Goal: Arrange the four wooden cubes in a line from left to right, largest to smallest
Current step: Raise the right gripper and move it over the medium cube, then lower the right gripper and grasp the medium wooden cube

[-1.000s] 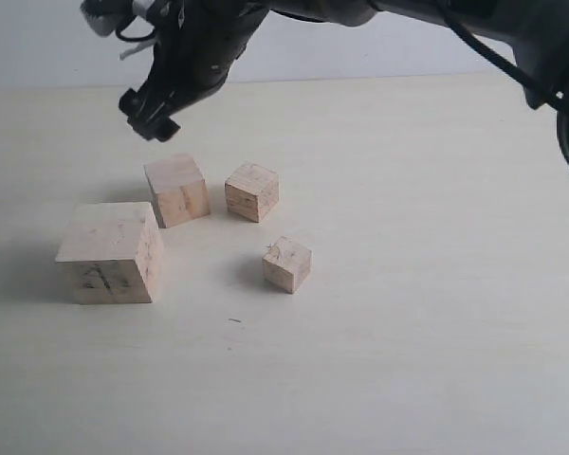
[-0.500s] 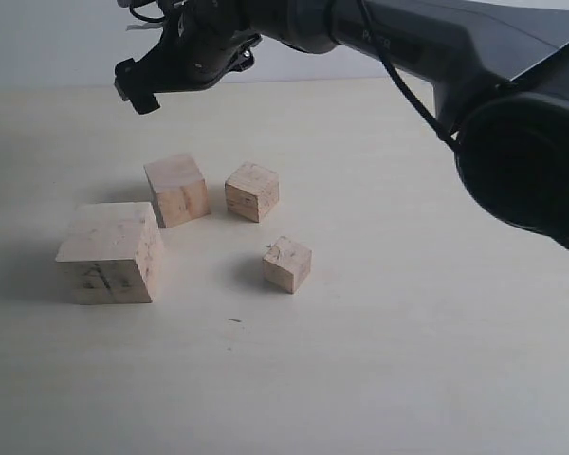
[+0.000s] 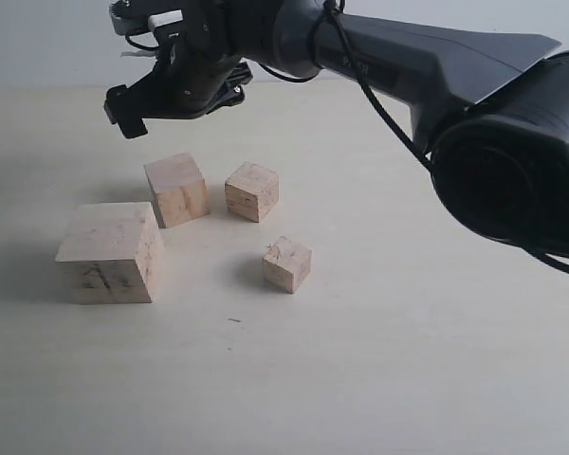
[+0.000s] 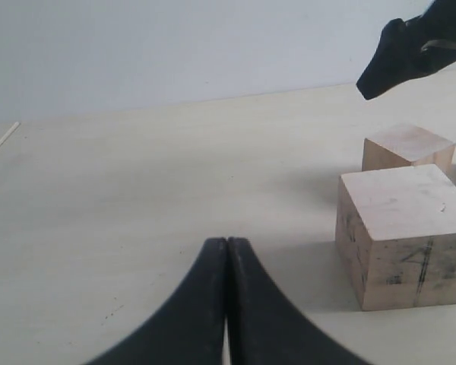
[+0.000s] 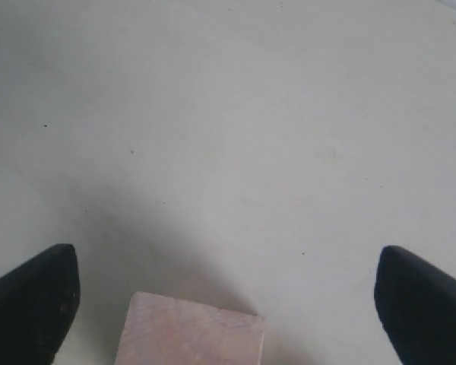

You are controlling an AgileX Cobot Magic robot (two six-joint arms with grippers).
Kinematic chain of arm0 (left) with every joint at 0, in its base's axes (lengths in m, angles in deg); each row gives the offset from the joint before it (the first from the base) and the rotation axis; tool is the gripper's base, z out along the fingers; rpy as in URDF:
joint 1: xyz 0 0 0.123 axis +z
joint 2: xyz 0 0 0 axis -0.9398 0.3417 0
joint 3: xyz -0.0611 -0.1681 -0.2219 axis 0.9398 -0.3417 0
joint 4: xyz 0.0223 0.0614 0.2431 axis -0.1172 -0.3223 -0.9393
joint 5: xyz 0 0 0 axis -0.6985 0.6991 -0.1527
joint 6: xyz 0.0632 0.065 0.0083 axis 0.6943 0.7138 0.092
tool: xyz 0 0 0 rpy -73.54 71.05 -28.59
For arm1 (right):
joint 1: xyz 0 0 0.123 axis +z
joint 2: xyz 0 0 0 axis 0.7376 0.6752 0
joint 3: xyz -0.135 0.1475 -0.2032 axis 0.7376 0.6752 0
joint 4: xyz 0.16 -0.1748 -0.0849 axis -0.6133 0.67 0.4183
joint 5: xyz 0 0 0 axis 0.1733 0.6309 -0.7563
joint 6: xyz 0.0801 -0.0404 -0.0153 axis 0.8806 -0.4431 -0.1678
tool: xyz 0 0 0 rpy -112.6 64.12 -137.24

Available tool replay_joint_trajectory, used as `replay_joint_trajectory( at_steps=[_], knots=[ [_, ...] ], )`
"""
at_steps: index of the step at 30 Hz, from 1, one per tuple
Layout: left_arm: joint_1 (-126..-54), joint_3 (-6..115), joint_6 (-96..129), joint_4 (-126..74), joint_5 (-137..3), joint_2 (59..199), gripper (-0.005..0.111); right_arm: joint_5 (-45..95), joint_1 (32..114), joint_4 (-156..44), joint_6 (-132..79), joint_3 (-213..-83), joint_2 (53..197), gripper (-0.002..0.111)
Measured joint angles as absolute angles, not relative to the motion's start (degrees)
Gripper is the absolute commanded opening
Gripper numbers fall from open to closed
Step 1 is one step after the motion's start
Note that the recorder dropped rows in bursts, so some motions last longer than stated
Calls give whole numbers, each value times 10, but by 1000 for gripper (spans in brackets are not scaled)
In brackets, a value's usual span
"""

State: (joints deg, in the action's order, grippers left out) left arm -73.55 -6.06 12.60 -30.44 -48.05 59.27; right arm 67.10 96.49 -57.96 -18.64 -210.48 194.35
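Bright diffuse light, soft shadow left of the largest cube [image 3: 111, 251], right wrist view slightly blurred

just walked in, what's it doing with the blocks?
The right gripper reaches across from the right and hovers, jaws open and empty, above the table by the second-largest cube. The left gripper sits shut and raised near the largest cube, not touching it. The cubes are not in a row: the third cube stands beside the second-largest cube, and the smallest cube sits nearer the camera.
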Motion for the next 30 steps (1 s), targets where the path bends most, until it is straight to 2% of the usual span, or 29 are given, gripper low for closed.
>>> replay_joint_trajectory(
  at_steps=[7,30],
  knots=[
    [-736,-61,126,-304,-480,593,0,710,970,-580,-165,-2105,1945,99],
    [-736,-61,126,-304,-480,593,0,709,974,-580,-157,-2105,1983,99]
  ],
)
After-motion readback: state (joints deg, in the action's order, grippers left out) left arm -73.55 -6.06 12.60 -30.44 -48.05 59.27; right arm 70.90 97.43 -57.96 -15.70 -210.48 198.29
